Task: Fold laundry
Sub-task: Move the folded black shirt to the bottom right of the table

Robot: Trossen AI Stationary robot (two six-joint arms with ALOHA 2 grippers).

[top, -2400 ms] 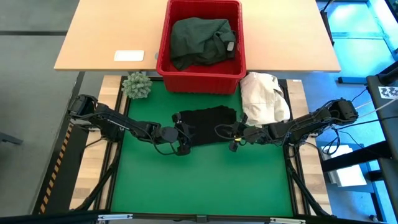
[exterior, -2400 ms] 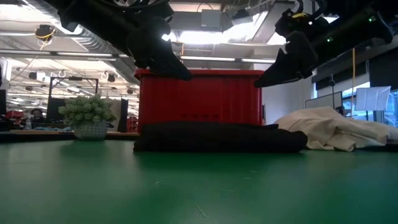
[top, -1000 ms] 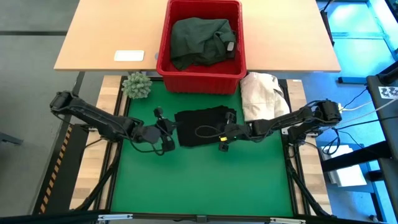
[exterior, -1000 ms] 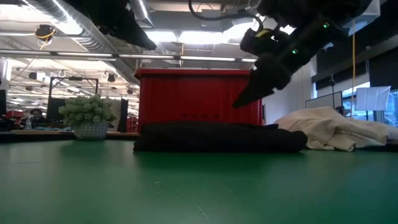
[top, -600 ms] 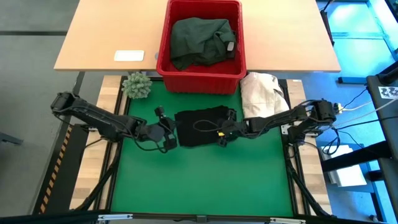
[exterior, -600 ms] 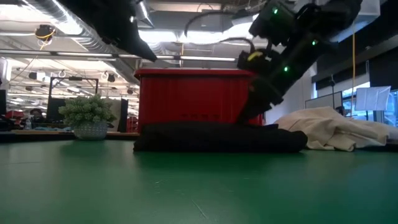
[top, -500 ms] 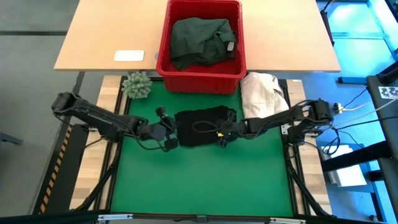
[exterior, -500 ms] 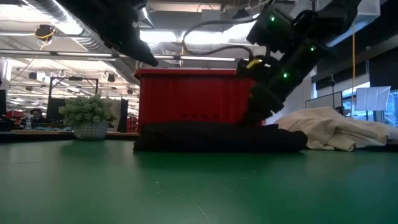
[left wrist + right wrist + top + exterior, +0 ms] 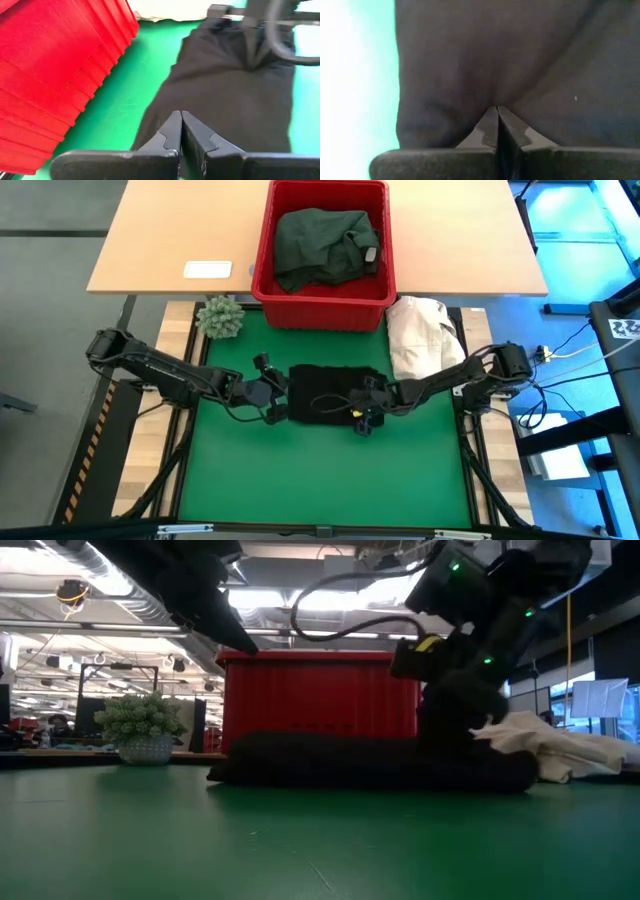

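Observation:
A folded black garment [image 9: 335, 392] lies flat on the green mat [image 9: 320, 470]. My right gripper [image 9: 362, 418] is shut and stands on the garment near its near right corner. My left gripper [image 9: 280, 398] is shut and hangs above the garment's left edge [image 9: 165, 107], clear of the cloth; in the low view it [image 9: 248, 644] is well above the cloth. A dark green garment [image 9: 320, 245] lies bunched in the red basket [image 9: 322, 312] beyond the mat. My right gripper presses its shut fingertips [image 9: 490, 120] down on the black garment's top layer [image 9: 470, 95], near its near right corner. The fingers slant steeply down from the table's right side. The garment lies flat on the mat, and faint creases run out from the tips.
A cream-white cloth heap [image 9: 425, 340] lies at the mat's far right corner, next to the black garment. A small potted plant [image 9: 220, 317] stands at the far left corner. A white card [image 9: 207, 269] lies on the wooden table behind. Bare green mat stretches toward the near edge.
My right gripper has come down and toward the near edge, tipping steeper, and has landed on the black garment. The garment has slid a little toward the near edge and the right. My left gripper has drawn back slightly to the left.

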